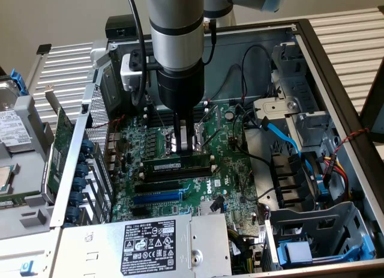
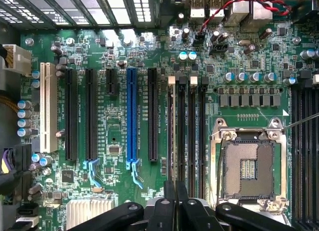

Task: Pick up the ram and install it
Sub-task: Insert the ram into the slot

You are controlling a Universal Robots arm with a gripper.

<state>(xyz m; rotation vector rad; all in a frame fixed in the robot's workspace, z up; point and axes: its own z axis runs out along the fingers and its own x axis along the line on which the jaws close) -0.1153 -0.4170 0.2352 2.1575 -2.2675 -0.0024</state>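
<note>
I had the arm reaching straight down into the open computer case (image 1: 339,86), with the gripper (image 1: 187,147) low over the motherboard (image 1: 201,185). The jaws stood almost fully closed, with only a thin gap between them. As far as I could make out, they were pinched on the top edge of the ram (image 1: 174,164), though the fingers hid the contact itself. In the exterior view the ram lay level, label strip facing the camera, in line with the black memory slots (image 1: 180,176) just beside it. The blue slot (image 1: 157,197) sat a little nearer the power supply (image 1: 150,242).

On the wrist view the gripper (image 2: 175,201) had both black fingers (image 2: 168,203) pressed close together. The ram (image 2: 174,136) ran edge-on from between them, along the memory slot furthest from the open processor socket (image 2: 247,168). The blue slot (image 2: 131,111) lay on its other side, well apart.
</note>
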